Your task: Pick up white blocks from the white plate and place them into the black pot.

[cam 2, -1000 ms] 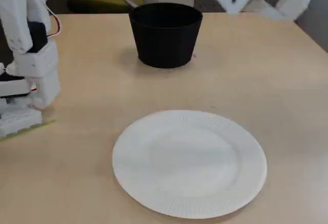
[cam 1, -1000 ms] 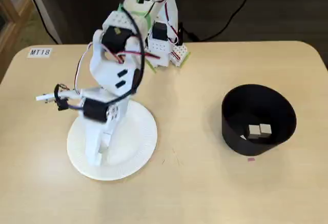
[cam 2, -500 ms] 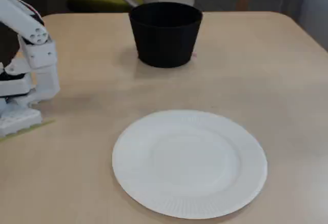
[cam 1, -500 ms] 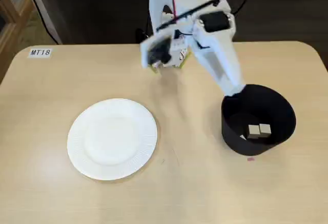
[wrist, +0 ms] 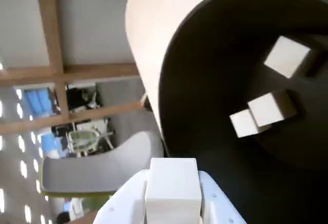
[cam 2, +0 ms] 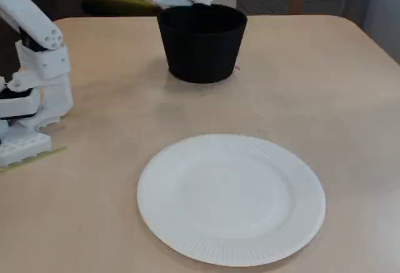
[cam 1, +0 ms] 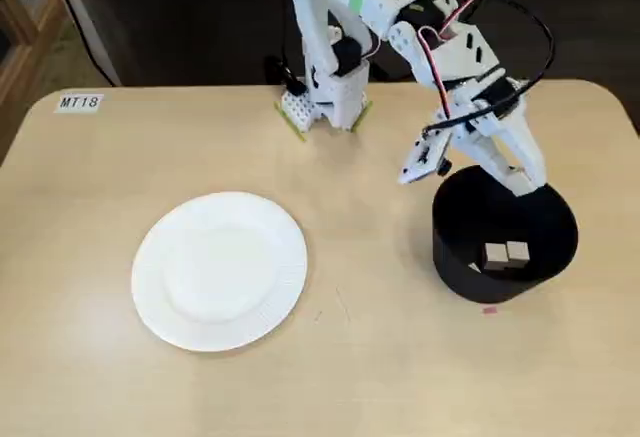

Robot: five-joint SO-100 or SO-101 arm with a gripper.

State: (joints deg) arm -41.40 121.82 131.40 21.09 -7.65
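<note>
Moved since earlier: your pincer (wrist: pixel 172 196), off the white plate (cam 1: pixel 219 269), is now hanging over the black pot (cam 1: pixel 504 234), clamping one white block (wrist: pixel 172 185). Three white blocks (wrist: pixel 270 108) are lying inside the pot. The plate is sitting bare on the worktop (cam 1: pixel 350 357).

We see three white blocks (wrist: pixel 266 108) inside the black pot (cam 1: pixel 455 247), a fourth (wrist: pixel 171 185) above its rim; the white plate (cam 1: pixel 270 287) lies apart.

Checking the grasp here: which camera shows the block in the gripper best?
The wrist view: the held block fills the bottom edge, pinched in the gripper, with the pot just beyond. In both fixed views the arm hides that block; only the gripper shows above the pot.
</note>
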